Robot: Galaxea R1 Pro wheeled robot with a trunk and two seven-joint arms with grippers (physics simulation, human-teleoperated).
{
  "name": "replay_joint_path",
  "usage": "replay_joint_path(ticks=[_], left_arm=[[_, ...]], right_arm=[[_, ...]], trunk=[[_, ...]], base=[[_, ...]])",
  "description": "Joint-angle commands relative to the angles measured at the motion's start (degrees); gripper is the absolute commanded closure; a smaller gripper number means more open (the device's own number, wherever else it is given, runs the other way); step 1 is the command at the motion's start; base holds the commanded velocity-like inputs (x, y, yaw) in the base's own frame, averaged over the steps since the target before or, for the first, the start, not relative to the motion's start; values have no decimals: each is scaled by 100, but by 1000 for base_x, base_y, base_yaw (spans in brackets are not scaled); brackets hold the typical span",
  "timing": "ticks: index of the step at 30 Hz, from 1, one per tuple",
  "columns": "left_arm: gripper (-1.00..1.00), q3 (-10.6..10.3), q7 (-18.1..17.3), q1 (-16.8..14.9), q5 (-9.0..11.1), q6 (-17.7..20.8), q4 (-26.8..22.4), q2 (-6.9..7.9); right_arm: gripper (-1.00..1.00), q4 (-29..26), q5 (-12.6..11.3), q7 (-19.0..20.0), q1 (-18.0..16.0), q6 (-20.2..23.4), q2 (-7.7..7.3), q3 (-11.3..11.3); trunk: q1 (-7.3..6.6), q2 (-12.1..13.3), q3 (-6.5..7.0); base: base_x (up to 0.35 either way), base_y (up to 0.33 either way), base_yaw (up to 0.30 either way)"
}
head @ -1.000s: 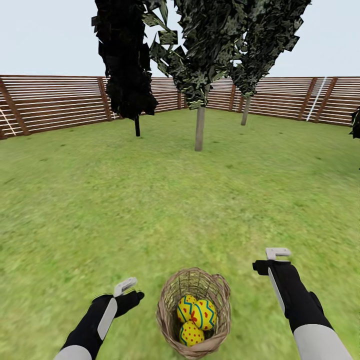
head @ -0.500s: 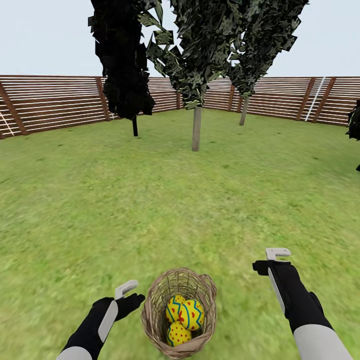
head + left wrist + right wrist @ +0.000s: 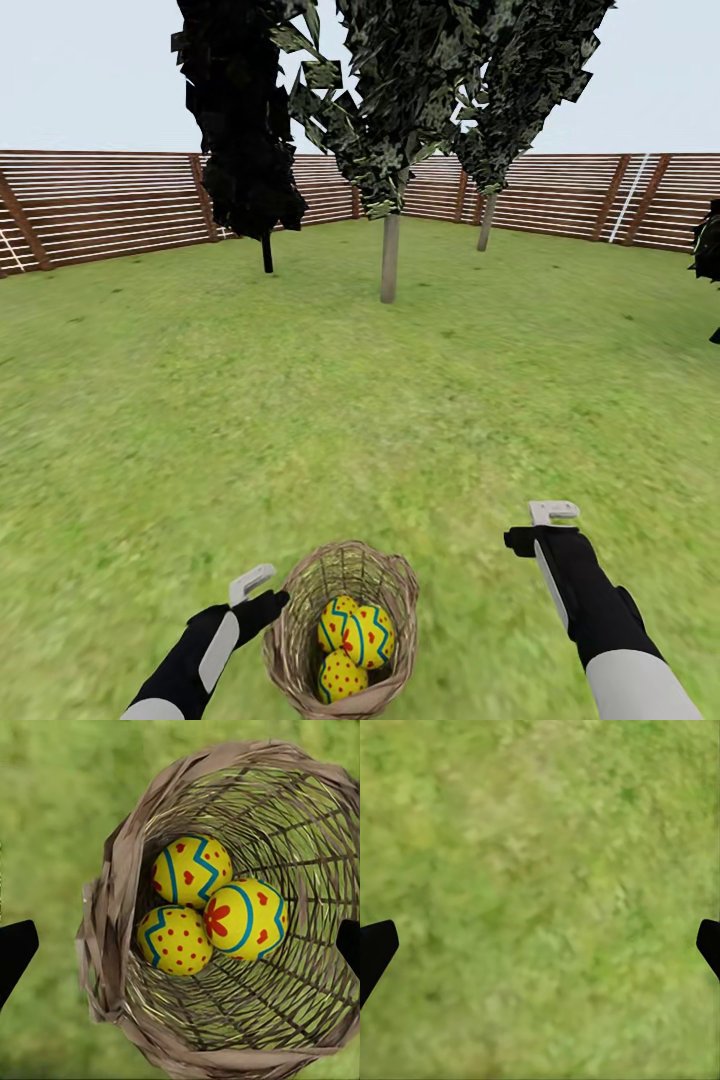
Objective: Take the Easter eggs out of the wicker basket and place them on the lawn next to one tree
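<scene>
Head view: wicker basket (image 3: 300, 640) is sitting on the lawn (image 3: 360, 420) just beside the left gripper (image 3: 262, 590); three Easter eggs (image 3: 350, 645) are lying inside.

Left wrist view: the left fingers (image 3: 15, 954) are standing spread wide above the basket.

Right wrist view: the right gripper (image 3: 540, 945) is hanging agape over grass.

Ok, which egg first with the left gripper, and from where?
Probably the upper egg: come straight down through the basket's open mouth and pinch its rounded sides. It rests on the other two, and the woven walls block any sideways approach. The left gripper is open above them.
</scene>
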Motion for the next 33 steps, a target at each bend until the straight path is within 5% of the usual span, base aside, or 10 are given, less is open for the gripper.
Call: replay_joint_path(ticks=[1, 11, 20, 33], left_arm=[[-100, 26, 27, -2, 64, 4, 3, -6], [-100, 23, 280, -2, 404, -281, 124, 0], [-100, 18, 650, -2, 418, -553, 187, -5], [-100, 12, 617, -2, 419, -580, -4, -4]], right_arm=[[-100, 0, 8, -7, -3, 27, -1, 4], [-100, 17, 8, -8, -3, 27, 8, 5], [-100, 189, 16, -15, -3, 2, 8, 12], [-100, 356, 5, -103, -12, -219, 42, 58]], trunk=[[0, -3, -5], [0, -3, -5], [0, -3, -5], [0, -3, -5]], base=[[11, -16, 0], [1, -2, 0], [0, 0, 0], [0, 0, 0]])
